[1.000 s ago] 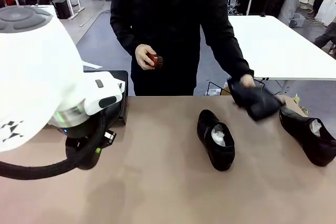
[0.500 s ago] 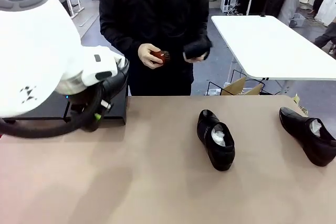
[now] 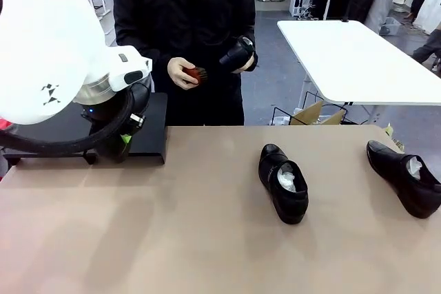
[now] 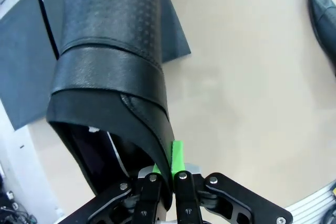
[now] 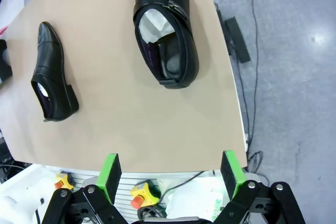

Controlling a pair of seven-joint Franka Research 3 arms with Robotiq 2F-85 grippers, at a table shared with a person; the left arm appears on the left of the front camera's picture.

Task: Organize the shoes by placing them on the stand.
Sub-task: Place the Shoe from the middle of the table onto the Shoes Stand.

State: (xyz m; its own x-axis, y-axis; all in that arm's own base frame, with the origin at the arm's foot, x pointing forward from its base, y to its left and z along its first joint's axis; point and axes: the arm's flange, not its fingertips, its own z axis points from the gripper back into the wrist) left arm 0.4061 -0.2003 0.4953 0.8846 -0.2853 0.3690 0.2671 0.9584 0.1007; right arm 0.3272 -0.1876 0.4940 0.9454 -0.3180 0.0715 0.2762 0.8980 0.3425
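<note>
Tan table (image 3: 207, 239), open workroom behind, with a person in black standing at the far side.

Left pincer (image 4: 167, 174): jaws together, clamped on the thin back rim of a shoe (image 4: 113, 51). One green pad (image 4: 177, 153) shows outside the leather and the other is hidden inside. The shoe hangs toe-away from the wrist, over the dark panels of the stand (image 4: 23, 66). In the front view the left arm (image 3: 48, 46) covers the left part of the stand (image 3: 153, 129), at the table's far left corner. I cannot tell whether the toe touches the stand; the wrist view flattens depth.

Right pincer (image 5: 170, 174): jaws wide apart, holding nothing, hovering at the table's near edge.

Other shoes: one lies mid-table (image 3: 284, 184) with paper inside, and one is at the far right (image 3: 403, 178). The person holds a fourth (image 3: 238, 54), with a small red-brown brush (image 3: 197, 74) in the other hand (image 3: 180, 72).

Step in hand, as judged: setting the first shoe on the stand.
- The grip is on a narrow rim, so the shoe may swing; descend slowly.
- Bring the sole level before contact, not toe first.
- Place it toward one end, square to the stand's edge, leaving room for three more.
- Part the jaws only once the sole bears fully, then lift straight out to avoid dragging the heel.
</note>
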